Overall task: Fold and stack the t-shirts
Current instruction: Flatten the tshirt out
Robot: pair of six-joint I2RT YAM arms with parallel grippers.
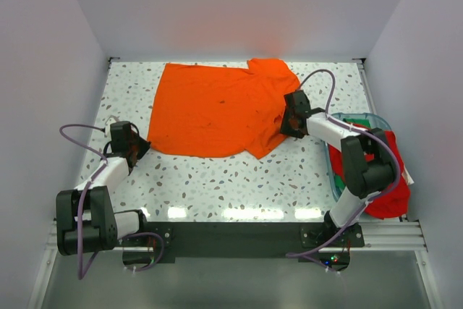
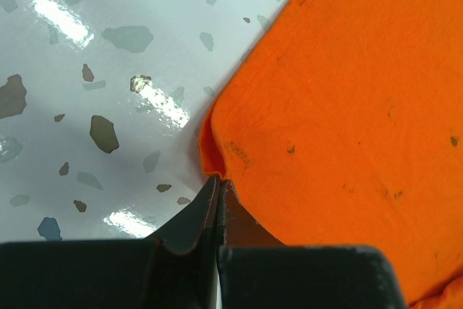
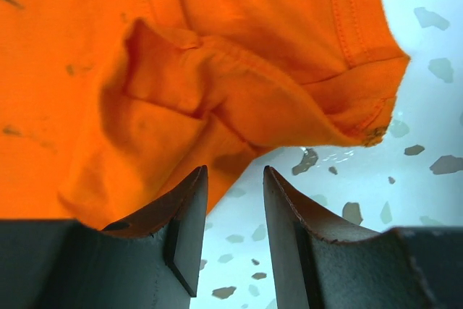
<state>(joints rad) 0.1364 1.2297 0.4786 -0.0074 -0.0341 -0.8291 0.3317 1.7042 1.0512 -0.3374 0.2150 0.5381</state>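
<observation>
My left gripper (image 2: 218, 186) is clamped on the orange shirt (image 1: 217, 110) at its corner, likely to hold it taut, while my right gripper (image 3: 233, 179) stands open and empty alongside.

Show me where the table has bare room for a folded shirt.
The widest bare table strip lies between the orange t-shirt and the near edge. A narrower one lies left of the shirt. The right side is crowded: the teal-rimmed bin with the red t-shirt.
</observation>
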